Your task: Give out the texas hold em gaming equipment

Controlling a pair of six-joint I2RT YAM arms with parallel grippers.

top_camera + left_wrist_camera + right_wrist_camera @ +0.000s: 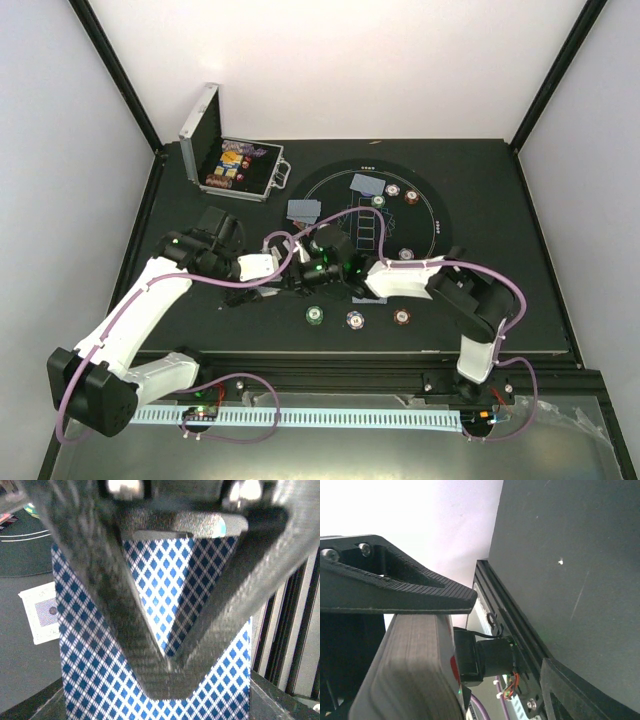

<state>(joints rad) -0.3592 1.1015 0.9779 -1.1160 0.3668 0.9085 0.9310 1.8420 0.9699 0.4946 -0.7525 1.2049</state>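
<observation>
Black table beneath my pincers: left pincer clamps the card deck; right pincer, width unclear, should pinch only 1 card.

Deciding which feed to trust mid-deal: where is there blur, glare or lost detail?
Left wrist: its fingers are close and blurred, the diamond-backed deck fairly sharp. Right wrist: the wall is blown out white, its finger in shadow. Top external: evenly lit, no glare, but dark parts get lost against the black table.
</observation>
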